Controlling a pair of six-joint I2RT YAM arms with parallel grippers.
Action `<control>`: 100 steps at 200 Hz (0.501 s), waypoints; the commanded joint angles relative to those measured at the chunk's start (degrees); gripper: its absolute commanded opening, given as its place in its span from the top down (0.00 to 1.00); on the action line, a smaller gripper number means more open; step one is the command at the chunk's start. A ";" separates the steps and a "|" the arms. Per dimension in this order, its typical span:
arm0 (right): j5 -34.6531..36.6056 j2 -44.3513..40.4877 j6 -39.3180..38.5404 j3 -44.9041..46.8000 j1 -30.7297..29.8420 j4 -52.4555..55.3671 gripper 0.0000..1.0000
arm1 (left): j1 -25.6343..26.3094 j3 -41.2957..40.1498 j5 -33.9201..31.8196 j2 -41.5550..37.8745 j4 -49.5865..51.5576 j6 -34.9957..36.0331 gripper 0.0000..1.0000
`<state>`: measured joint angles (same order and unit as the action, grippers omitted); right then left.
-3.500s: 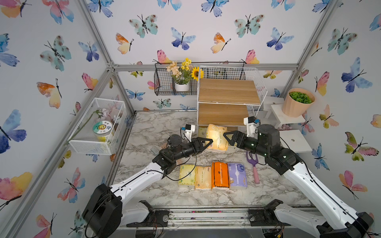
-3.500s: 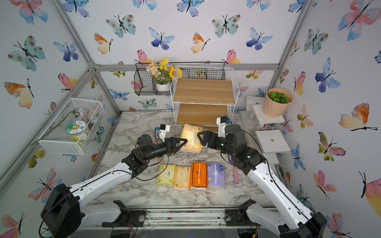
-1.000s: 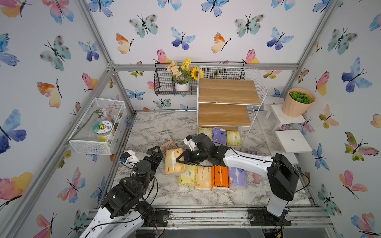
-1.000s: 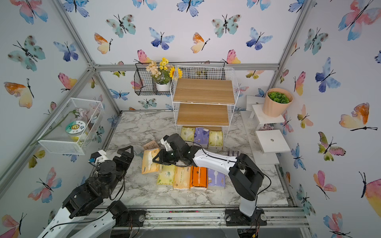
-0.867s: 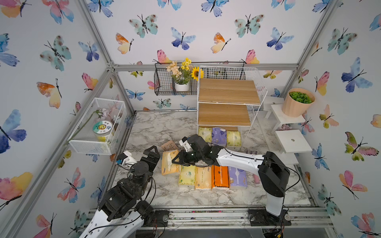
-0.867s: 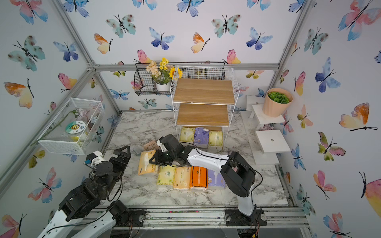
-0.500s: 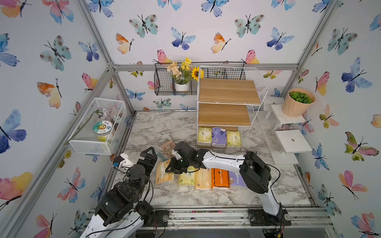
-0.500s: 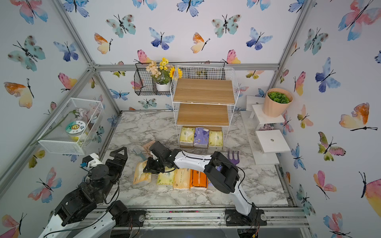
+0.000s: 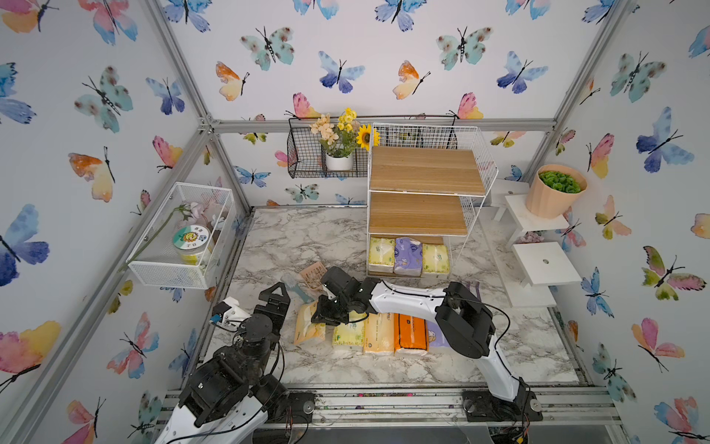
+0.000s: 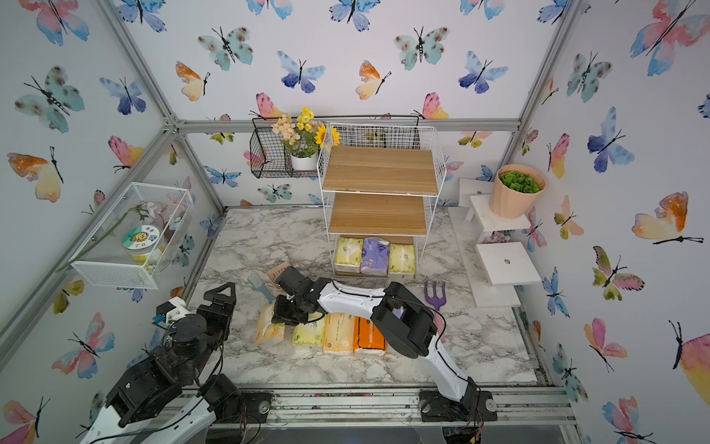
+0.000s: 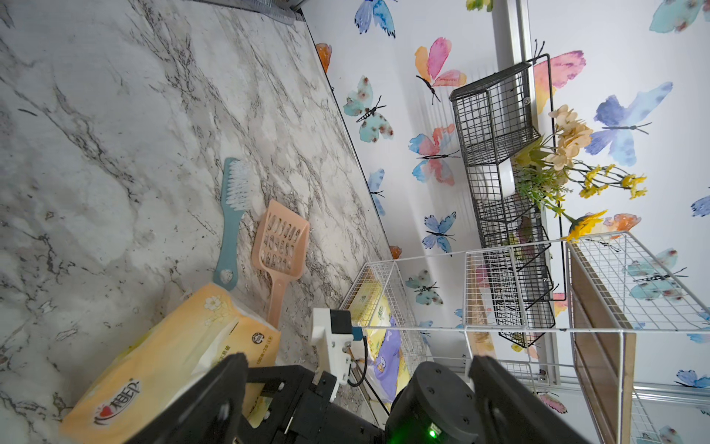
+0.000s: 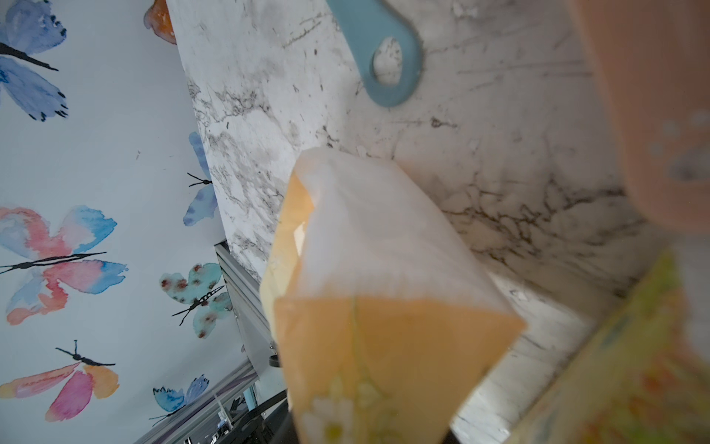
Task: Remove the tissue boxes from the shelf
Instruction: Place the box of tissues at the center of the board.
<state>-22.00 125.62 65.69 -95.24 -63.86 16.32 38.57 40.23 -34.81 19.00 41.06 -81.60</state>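
Note:
The shelf [image 9: 422,200] [image 10: 380,192] keeps three tissue boxes on its bottom board: yellow [image 9: 381,255], lavender [image 9: 408,255] and yellow [image 9: 435,258]. Near the table's front lies a row of packs: yellow-green [image 9: 347,334], pale peach [image 9: 378,332], orange [image 9: 410,332], and a lavender one [image 9: 436,334] partly hidden by the arm. My right gripper [image 9: 322,311] [image 10: 286,313] [image 12: 365,430] is opening to let go of a peach pack [image 9: 309,325] [image 12: 384,307] [image 11: 169,357], which rests tilted at the row's left end. My left gripper [image 9: 277,298] [image 11: 357,399] stands open and empty, left of that pack.
A teal brush [image 9: 294,286] and a peach scoop [image 9: 313,273] lie just behind the peach pack. A purple fork [image 10: 435,294] lies right of my right arm. A white mesh basket [image 9: 180,234] hangs left, a black flower basket [image 9: 326,153] behind, white steps [image 9: 545,263] right.
My right arm has carried the peach pack from the shelf leftward and down to the row's left end. My left arm has drawn back toward the front left.

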 commanded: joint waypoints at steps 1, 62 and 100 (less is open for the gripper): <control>3.72 -0.35 -1.82 -0.34 -0.32 1.39 0.68 | -0.33 -1.06 1.43 0.15 1.42 -1.43 0.05; 10.43 -10.33 -5.47 4.56 -0.21 2.62 0.52 | -0.33 -2.23 2.73 0.94 1.26 -3.21 0.05; 12.24 -15.53 -6.52 7.94 0.75 4.61 0.63 | -0.29 -2.41 3.31 1.60 0.71 -3.22 0.05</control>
<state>-13.26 113.49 60.80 -89.47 -63.68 18.72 38.57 37.98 -33.04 19.79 41.21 -84.84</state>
